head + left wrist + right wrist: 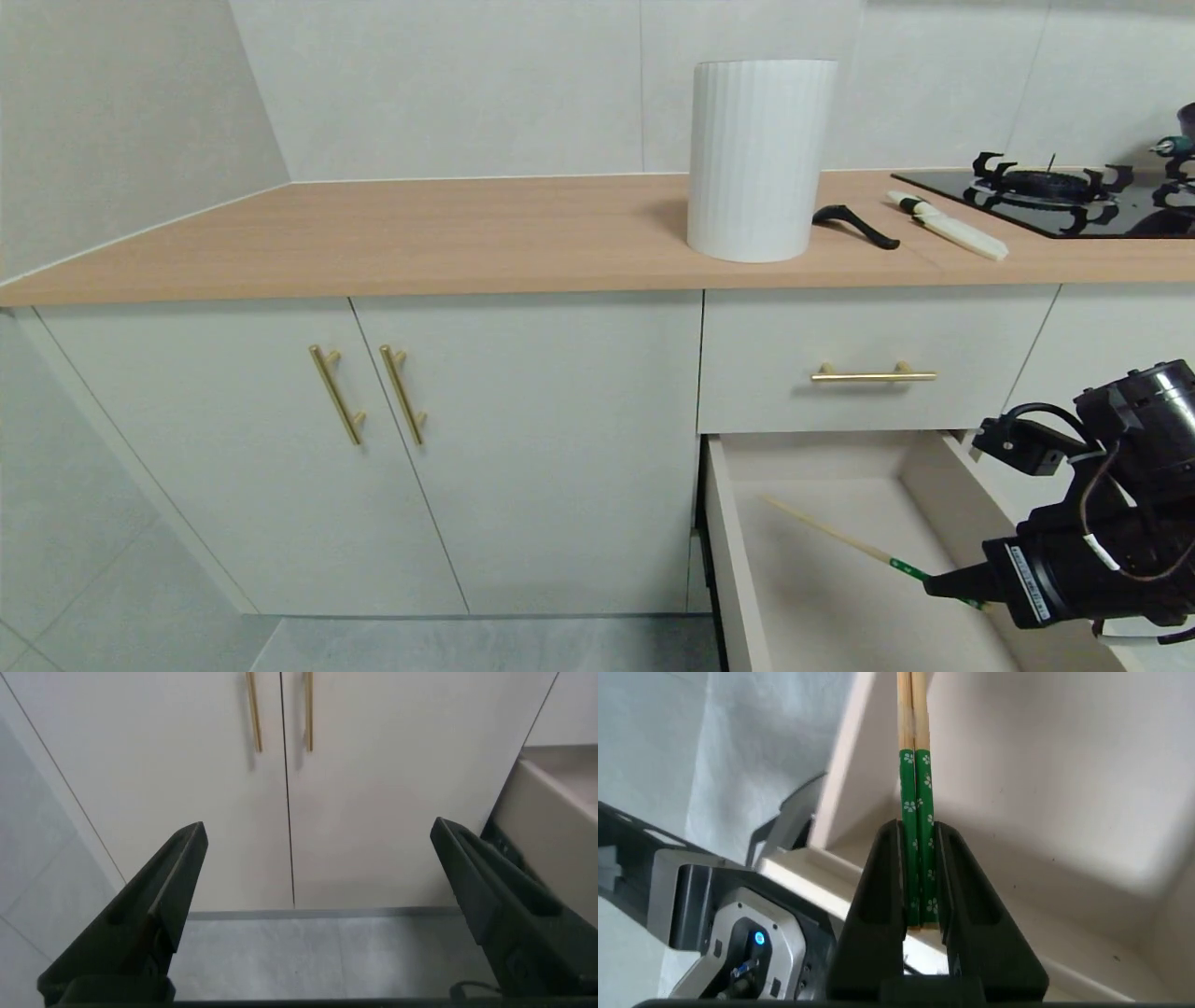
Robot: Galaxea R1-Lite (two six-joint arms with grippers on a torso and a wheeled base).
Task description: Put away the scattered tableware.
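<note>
My right claw (934, 586) is clamped on a pair of chopsticks (840, 537) by their green ends, which carry small white paw-like marks in the right wrist view (913, 765). It holds them over the open drawer (724, 532) under the right part of the desk (467, 233). The bare wooden tips point toward the drawer's back left corner, and I cannot tell whether they touch its floor. A white label (1027, 583) on the claw's housing has print too small for me to read. My left claw (318, 831) hangs low in front of the cupboard doors (280, 765), its fingers (168, 896) wide apart and holding nothing. On the desk, a tall white ribbed canister (761, 159) stands near the front edge, above the shut drawer with the gold handle (873, 375). Just beside it to the right lies a black utensil (857, 224), then a white knife (948, 224) with a black band. Both lie short of the stove (1055, 196) at the desk's right end.
</note>
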